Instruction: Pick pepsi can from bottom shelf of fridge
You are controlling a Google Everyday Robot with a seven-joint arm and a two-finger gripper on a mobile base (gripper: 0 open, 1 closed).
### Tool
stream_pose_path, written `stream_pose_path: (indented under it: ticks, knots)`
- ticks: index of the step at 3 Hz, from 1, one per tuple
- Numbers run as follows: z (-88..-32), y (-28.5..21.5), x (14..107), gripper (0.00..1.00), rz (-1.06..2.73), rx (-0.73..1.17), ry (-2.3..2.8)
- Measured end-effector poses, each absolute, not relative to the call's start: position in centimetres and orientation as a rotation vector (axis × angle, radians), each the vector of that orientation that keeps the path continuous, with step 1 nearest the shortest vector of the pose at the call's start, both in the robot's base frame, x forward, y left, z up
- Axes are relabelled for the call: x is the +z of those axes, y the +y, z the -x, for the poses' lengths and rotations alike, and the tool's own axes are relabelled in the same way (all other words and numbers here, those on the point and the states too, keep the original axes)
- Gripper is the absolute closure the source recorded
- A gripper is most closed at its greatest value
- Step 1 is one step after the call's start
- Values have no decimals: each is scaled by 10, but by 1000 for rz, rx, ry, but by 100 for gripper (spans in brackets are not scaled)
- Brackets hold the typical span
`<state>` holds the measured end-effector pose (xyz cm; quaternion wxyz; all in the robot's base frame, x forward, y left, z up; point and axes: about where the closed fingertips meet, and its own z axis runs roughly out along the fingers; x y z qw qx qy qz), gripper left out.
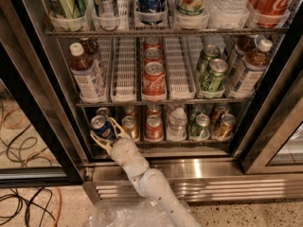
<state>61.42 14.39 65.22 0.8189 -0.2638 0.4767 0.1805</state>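
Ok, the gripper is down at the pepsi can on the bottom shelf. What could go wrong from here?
1. The gripper is at the pepsi can, low behind the front rail of the bottom shelf. Drawn out too flat, the can may catch there and slip.
2. The brown can stands right beside it, so a sideways move could topple it.
3. The black frame is close on the left and a swing could hit it.

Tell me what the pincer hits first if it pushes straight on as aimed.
The pepsi can at the left front of the bottom shelf; the pincer sits right at it, aimed into the fridge. Behind it another can seems to stand, though depth is unclear.
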Motion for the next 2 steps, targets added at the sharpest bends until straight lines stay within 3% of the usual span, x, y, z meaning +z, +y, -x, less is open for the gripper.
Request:
stream_pose_path:
  ticks: [2]
  knots:
    - [-602,140,653,100,594,453,1048]
